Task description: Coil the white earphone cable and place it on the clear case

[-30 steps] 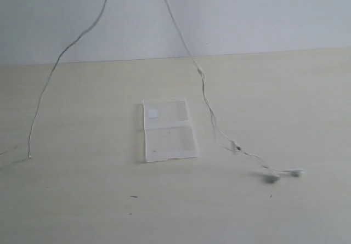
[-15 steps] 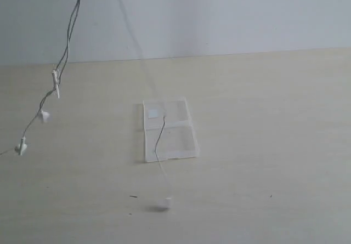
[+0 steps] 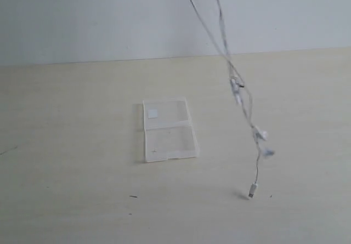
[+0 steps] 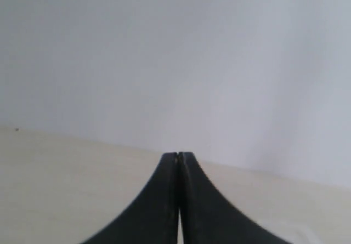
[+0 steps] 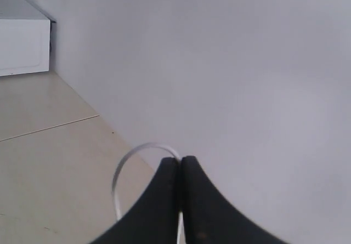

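Observation:
The white earphone cable (image 3: 236,86) hangs doubled from above the exterior view, right of centre. Its two strands spread apart toward the top edge. The earbuds (image 3: 259,135) dangle low, and the plug (image 3: 253,189) is at or just above the table. The clear case (image 3: 167,129) lies open and flat mid-table, left of the cable and apart from it, with its white square mark on the far half. My right gripper (image 5: 181,159) is shut on the cable, and a loop of cable (image 5: 122,170) curls out at its tips. My left gripper (image 4: 179,155) is shut, with a thin white sliver between its fingers.
The pale wooden table (image 3: 82,200) ends at a white wall. A white box (image 5: 22,41) stands on the table far off in the right wrist view. Small dark specks (image 3: 133,196) lie in front of the case.
The hanging cable has swung from the left side across to the right of the case. A second ago it was spread wide with the earbuds lying on the table; now both ends dangle together.

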Robot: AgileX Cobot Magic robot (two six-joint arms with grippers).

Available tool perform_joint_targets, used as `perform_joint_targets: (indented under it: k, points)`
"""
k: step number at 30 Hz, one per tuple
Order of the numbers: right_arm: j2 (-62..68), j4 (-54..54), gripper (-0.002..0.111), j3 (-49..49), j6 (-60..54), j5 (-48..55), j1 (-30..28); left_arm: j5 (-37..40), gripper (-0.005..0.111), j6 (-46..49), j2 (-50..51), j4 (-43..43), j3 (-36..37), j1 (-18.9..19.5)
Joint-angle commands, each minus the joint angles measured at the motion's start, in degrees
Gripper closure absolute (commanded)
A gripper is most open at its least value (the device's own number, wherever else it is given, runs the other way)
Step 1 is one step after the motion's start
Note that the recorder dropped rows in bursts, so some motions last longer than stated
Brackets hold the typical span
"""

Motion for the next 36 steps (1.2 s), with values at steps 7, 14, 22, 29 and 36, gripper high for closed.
perform_joint_targets:
  k: [7, 14, 22, 29, 36]
  points:
    - [-0.02, 2.04, 0.108, -0.43, 0.03, -3.49, 0.01, -8.2, 0.107, -4.0, -0.31, -0.93, -0.03, 0.09]
    - [-0.02, 2.09, 0.108, -0.43, 0.03, -3.95, 0.01, -8.5, 0.107, -18.8, 0.34, 11.18, -1.78, 0.09]
    - [-0.02, 2.09, 0.108, -0.43, 0.29, -7.5, 0.01, -17.86, 0.107, -42.3, 17.62, 45.9, -6.89, 0.09]
    - [-0.02, 1.33, 0.108, -0.43, 3.29, -6.75, 0.01, -33.72, 0.107, -62.36, 42.62, 78.04, -15.76, 0.09]
    - [-0.4, -6.02, 0.108, -0.65, 10.35, -5.03, 0.01, -57.35, 0.101, -69.35, 61.88, 84.57, -23.65, 0.09]
